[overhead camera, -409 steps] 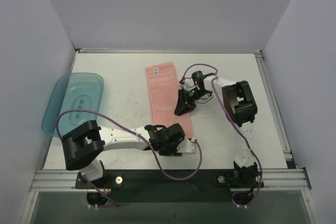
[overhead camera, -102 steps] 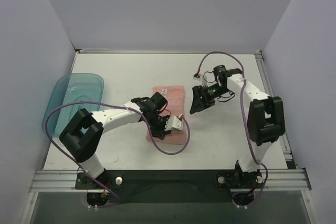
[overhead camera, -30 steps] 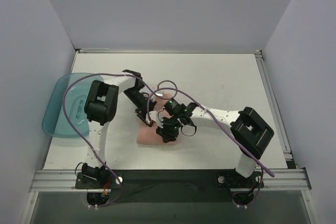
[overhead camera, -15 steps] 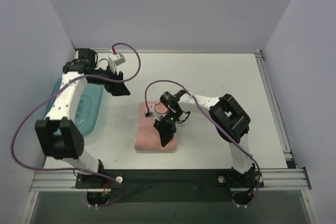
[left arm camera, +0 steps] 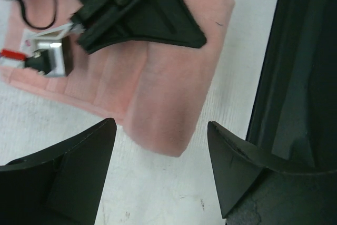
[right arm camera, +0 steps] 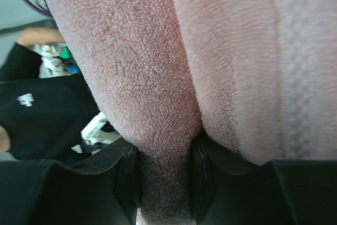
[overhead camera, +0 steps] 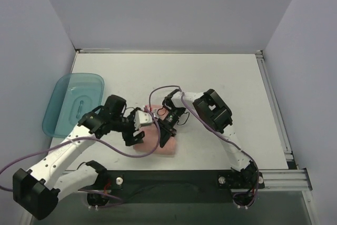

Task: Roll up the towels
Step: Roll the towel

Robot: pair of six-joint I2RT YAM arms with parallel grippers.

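Hovering spread wide over near-left corner of towel (left arm camera: pixel 168 93) – left gripper (overhead camera: pixel 134 134), holding nothing. Towel sits folded on table (overhead camera: pixel 226 77), front middle. Right gripper (right arm camera: pixel 164 183) pinched tight on thick fold of it – teal tray (overhead camera: pixel 58 90) further back-left

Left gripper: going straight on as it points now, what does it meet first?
Most likely the near edge of the pink towel, just ahead of the open left gripper; the right gripper pinching that towel lies beyond. Depth is hard to judge.
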